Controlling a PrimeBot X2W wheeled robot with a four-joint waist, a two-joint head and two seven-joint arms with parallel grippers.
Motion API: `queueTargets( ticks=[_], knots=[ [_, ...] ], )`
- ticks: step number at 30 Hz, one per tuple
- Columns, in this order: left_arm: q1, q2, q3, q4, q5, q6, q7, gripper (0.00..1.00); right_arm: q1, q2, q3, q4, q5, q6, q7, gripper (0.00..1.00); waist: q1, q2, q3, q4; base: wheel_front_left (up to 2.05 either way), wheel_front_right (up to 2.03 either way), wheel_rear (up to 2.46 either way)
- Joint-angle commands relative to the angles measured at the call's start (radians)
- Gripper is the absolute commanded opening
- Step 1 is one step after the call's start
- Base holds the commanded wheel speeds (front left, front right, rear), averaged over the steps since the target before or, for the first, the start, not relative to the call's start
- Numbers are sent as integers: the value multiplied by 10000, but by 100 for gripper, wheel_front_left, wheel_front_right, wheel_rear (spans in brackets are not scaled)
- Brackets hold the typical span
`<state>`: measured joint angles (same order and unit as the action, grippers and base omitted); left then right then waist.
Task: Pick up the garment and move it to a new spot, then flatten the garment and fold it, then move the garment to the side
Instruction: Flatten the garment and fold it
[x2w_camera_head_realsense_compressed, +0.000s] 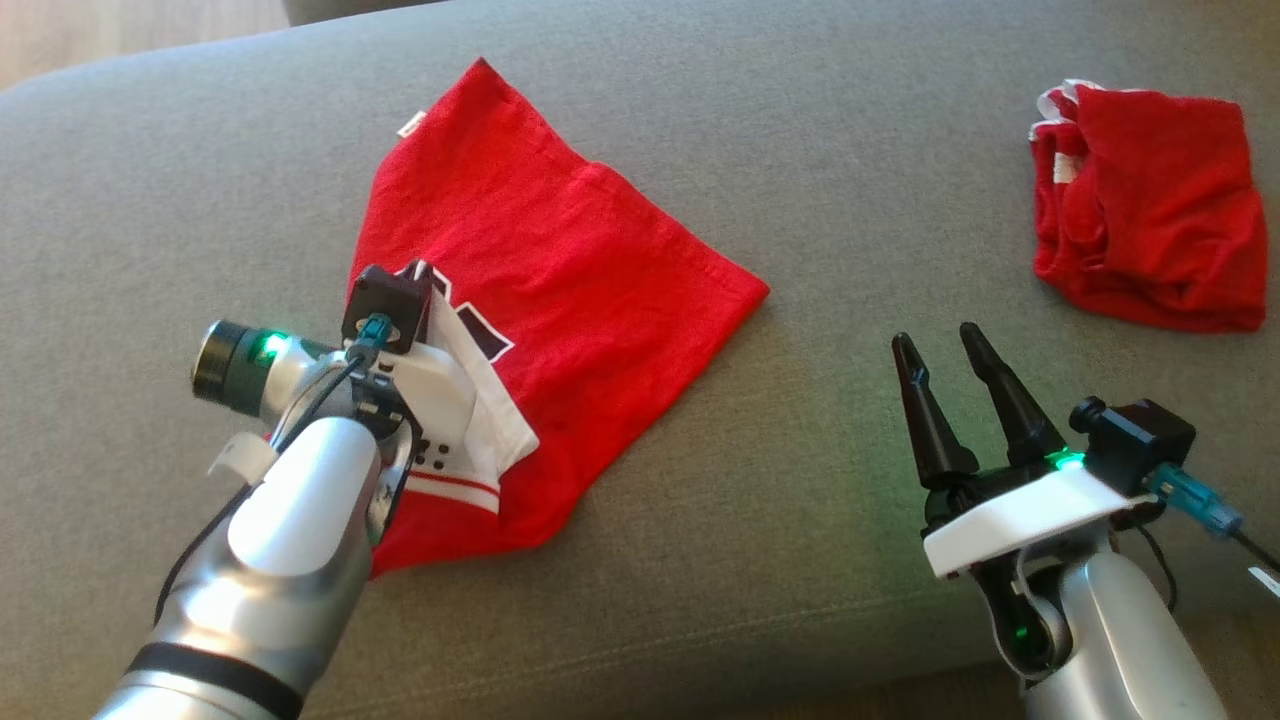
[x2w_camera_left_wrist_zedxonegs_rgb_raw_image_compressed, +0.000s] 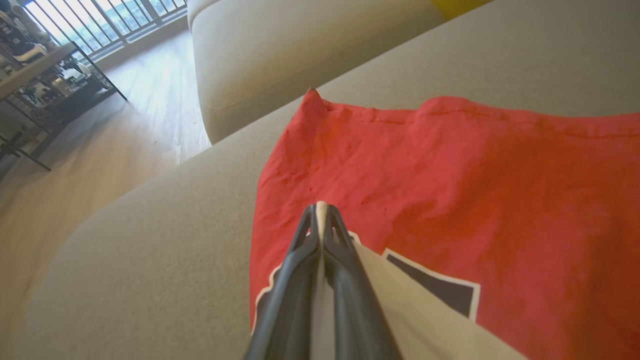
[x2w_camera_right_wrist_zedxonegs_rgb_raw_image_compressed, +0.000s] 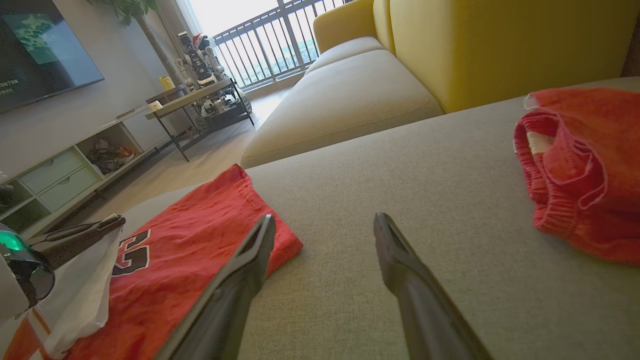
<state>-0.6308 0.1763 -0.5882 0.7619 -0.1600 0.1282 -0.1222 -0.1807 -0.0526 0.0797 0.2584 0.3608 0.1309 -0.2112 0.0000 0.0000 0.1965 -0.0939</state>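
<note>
Nearest, at the lower left of the head view: left gripper (x2w_camera_left_wrist_zedxonegs_rgb_raw_image_compressed: 322, 212), fingers pressed together and clamped on a white fold (x2w_camera_left_wrist_zedxonegs_rgb_raw_image_compressed: 425, 320) of the red garment (x2w_camera_head_realsense_compressed: 580, 250). In the left wrist view, a strip of pale cloth pinched between the dark fingertips. Leans in over the garment's near left part, beside a dark print (x2w_camera_head_realsense_compressed: 490, 340) edged in white.

At the lower right: right gripper (x2w_camera_head_realsense_compressed: 935, 345), jaws spread wide and gripping nothing, fingers pointing up and away over the bare grey cushion (x2w_camera_head_realsense_compressed: 780, 480). Hangs apart from the garment's right corner.

Further on: red garment spread mostly flat on the grey cushion, left of middle. One corner points toward the far edge, another to the right. Near edge turned over, showing white lining and red-and-white striped trim (x2w_camera_head_realsense_compressed: 450, 490). Small white tag (x2w_camera_head_realsense_compressed: 408, 127) at the far left hem.

Far right on the same cushion: crumpled red bundle (x2w_camera_head_realsense_compressed: 1150, 220) with white trim, well apart from both the garment and the right gripper.

Beyond the cushion: beige seat (x2w_camera_right_wrist_zedxonegs_rgb_raw_image_compressed: 345, 100), yellow backrest (x2w_camera_right_wrist_zedxonegs_rgb_raw_image_compressed: 500, 40), wooden floor (x2w_camera_left_wrist_zedxonegs_rgb_raw_image_compressed: 100, 150).

Farthest: dark-framed table (x2w_camera_right_wrist_zedxonegs_rgb_raw_image_compressed: 200, 97), railing (x2w_camera_right_wrist_zedxonegs_rgb_raw_image_compressed: 280, 35) before a bright window, dark screen (x2w_camera_right_wrist_zedxonegs_rgb_raw_image_compressed: 40, 45) on the left wall above a low white cabinet (x2w_camera_right_wrist_zedxonegs_rgb_raw_image_compressed: 55, 175).
</note>
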Motion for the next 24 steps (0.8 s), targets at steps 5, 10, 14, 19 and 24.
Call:
queueTargets(
  ticks=[5,10,14,19,24],
  knots=[
    [-275,218,445,-1077,-121,373,-652,0,-416,24,160,-205,4,-2,-73,100,0,0,-211,373,0,0,0],
    [614,340,618,-2643,-373,697,-914,0,-757,24,135,218,-27,-2,180,100,0,0,-470,1011,0,0,0],
    [1650,651,631,-4175,-504,847,-994,0,-1270,24,-160,988,227,-2,564,100,0,0,-606,1658,0,0,0],
    [2787,965,622,-5843,-563,1156,-1042,0,-2189,24,-962,2841,1851,-2,1096,100,0,0,-727,2428,0,0,0],
    [3504,1088,392,-6856,-513,1315,-933,0,-3122,24,-1572,4926,1598,-2,1357,100,0,0,-792,3053,0,0,0]
  ],
)
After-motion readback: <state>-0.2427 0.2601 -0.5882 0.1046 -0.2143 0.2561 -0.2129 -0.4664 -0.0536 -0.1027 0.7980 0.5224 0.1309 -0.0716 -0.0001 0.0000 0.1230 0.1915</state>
